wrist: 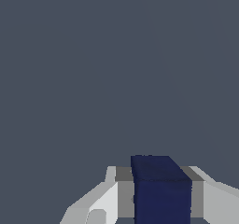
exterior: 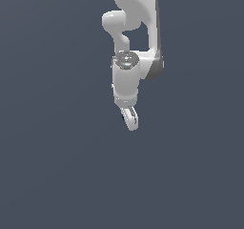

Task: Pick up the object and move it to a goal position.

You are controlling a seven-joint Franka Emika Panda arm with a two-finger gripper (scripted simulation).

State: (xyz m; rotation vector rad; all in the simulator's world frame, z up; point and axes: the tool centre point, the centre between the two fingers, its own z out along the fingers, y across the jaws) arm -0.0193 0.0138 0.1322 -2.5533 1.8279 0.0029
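Observation:
In the wrist view the object, a small dark navy-blue cube, sits squeezed between the two grey finger pads. My gripper is shut on it, one pad on each side face. In the exterior view the white arm reaches down from the top, and the gripper hangs tilted above the plain grey-blue floor. From that side the fingers hide nearly all of the cube.
Only the flat, unmarked grey-blue ground shows around the gripper in both views. No goal marker or other object shows in either frame.

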